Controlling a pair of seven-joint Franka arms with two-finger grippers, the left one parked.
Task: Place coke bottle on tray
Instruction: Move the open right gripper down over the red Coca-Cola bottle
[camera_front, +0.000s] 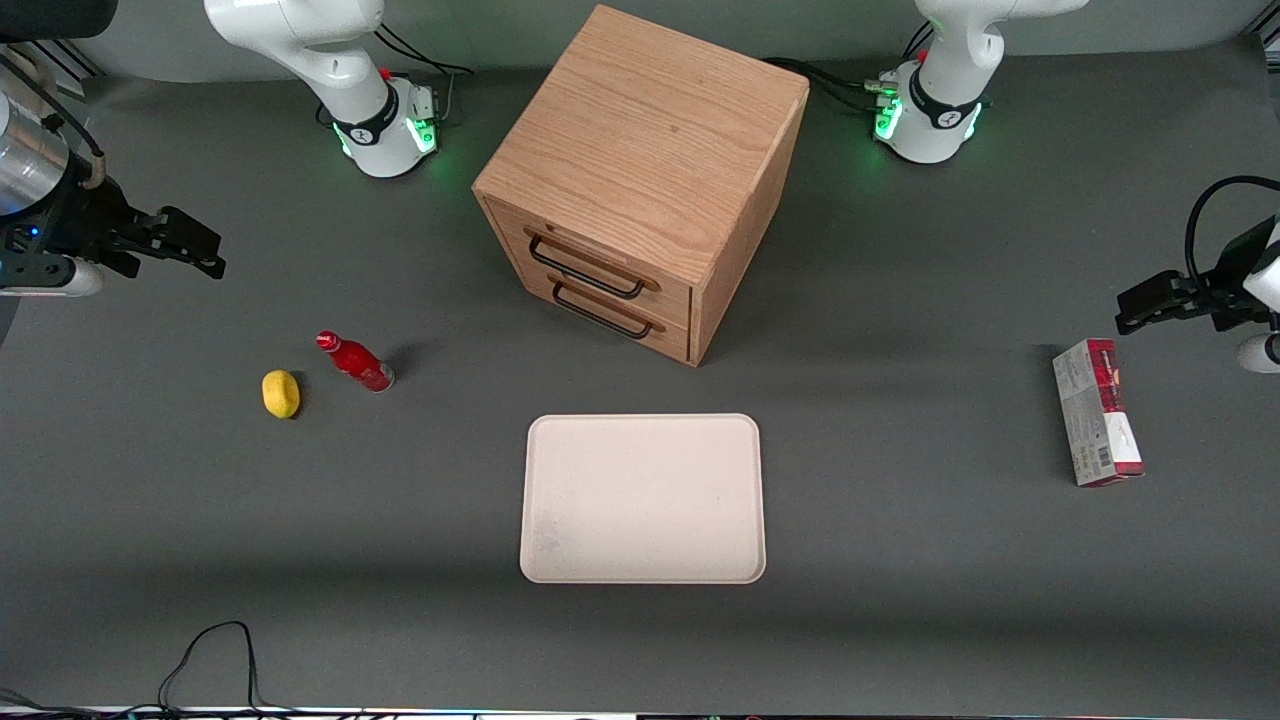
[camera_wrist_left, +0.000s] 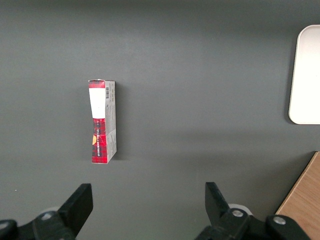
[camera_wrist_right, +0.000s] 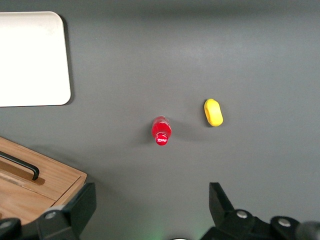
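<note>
The coke bottle is small and bright red with a red cap, standing on the dark table beside a yellow lemon-like object. It also shows in the right wrist view, seen from above. The cream tray lies flat and bare nearer the front camera than the wooden cabinet; its corner shows in the right wrist view. My right gripper hangs high at the working arm's end of the table, open and empty, farther from the front camera than the bottle and well above it; its fingers stand wide apart.
A wooden two-drawer cabinet stands at the table's middle, farther from the front camera than the tray. A grey-and-red carton lies toward the parked arm's end. A black cable lies near the front edge.
</note>
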